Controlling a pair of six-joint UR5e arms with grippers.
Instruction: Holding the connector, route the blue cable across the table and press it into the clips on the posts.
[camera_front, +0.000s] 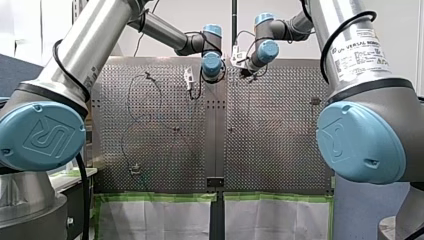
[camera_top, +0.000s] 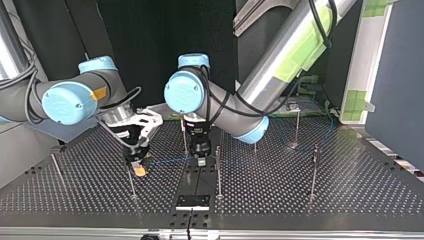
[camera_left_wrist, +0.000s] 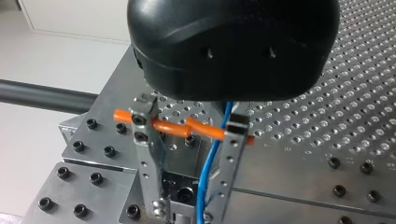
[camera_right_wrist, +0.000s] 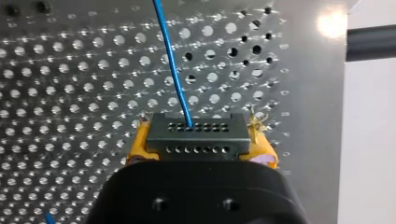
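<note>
In the top view my right arm (camera_top: 30, 97) comes in from the left side. Its wrist is bent down, so my right gripper (camera_top: 140, 170) points at the perforated metal table (camera_top: 300, 200) with a small tilt. My left arm (camera_top: 280, 65) comes down in a slant from the far right to the middle. My left gripper (camera_top: 201, 161) hangs straight down, just beside one of the thin upright metal posts (camera_top: 218, 172).

In the right wrist view the two yellow pads (camera_right_wrist: 137, 144) of my right gripper (camera_right_wrist: 201, 147) are clamped on the dark grey rectangular connector (camera_right_wrist: 198, 133), one pad at each end of it. The connector shows two rows of small holes. The thin blue cable (camera_right_wrist: 173, 60) leaves the upper row and runs away from the gripper over the table (camera_right_wrist: 70, 93).

In the left wrist view my left gripper (camera_left_wrist: 184, 210) has a black body and two narrow metal fingers (camera_left_wrist: 147, 154). The fingers stand apart and are not closed together. The blue cable (camera_left_wrist: 210, 158) passes down between them, close to one finger and clear of the other. A short orange tube (camera_left_wrist: 170, 127) sits on each finger, and their inner ends meet in the gap.

In the top view the cable (camera_top: 165, 162) shows as a faint blue line low over the table, from my right gripper to my left gripper. The two grippers are near each other, in the near middle of the table.
</note>
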